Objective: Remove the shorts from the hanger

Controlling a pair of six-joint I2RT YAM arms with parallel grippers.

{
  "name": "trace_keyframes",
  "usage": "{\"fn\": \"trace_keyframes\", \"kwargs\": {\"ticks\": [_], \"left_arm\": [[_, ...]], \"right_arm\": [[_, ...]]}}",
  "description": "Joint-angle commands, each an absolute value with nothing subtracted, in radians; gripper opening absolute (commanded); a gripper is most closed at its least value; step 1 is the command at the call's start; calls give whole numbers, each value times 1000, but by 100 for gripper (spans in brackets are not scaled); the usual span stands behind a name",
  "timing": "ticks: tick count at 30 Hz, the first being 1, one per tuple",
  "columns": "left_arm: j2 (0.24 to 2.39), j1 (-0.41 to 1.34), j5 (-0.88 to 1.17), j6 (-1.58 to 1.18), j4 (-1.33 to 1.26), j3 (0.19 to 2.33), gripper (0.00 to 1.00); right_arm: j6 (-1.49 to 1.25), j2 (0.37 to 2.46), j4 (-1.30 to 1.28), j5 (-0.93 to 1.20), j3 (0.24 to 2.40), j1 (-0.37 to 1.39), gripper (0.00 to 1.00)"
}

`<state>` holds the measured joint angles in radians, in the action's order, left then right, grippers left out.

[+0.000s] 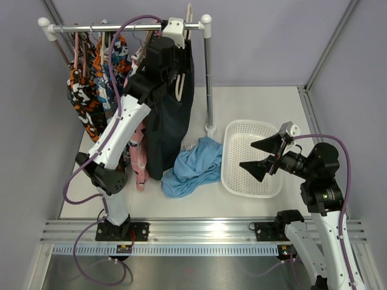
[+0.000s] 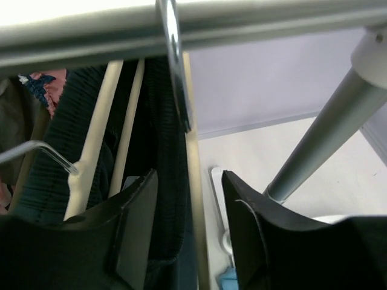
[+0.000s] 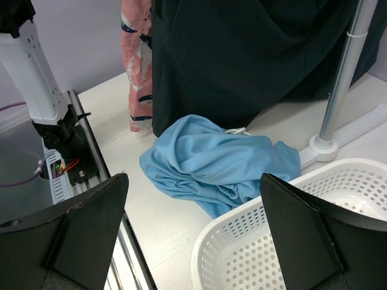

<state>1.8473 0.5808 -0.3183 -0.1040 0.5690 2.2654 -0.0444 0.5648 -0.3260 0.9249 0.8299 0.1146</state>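
Note:
The dark navy shorts (image 1: 172,121) hang from a wooden hanger (image 2: 193,199) on the rack rail (image 1: 91,27). They also fill the back of the right wrist view (image 3: 242,54). My left gripper (image 1: 173,60) is raised to the hanger top. In the left wrist view it (image 2: 188,178) is open, with the ribbed navy waistband (image 2: 160,181) and the hanger bar between the jaws. The light sky-blue shorts (image 1: 196,166) lie crumpled on the table beside the basket, off any hanger. My right gripper (image 1: 248,154) is open and empty above the basket.
A white perforated basket (image 1: 233,172) stands at the right, its rim below my right gripper (image 3: 242,241). The rack post (image 1: 208,78) stands behind the blue shorts. Orange-black-white patterned garments (image 1: 84,96) and a pink patterned one (image 1: 140,157) hang at the left.

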Motion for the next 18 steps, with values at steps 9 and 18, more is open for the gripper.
{"fn": "trace_keyframes", "kwargs": {"ticks": [9, 18], "left_arm": [[1588, 577, -212, -115, 499, 2102, 75], [1430, 577, -163, -117, 505, 1980, 80]], "right_arm": [[98, 560, -331, 1112, 816, 104, 99], [101, 568, -325, 1134, 808, 98, 99]]}}
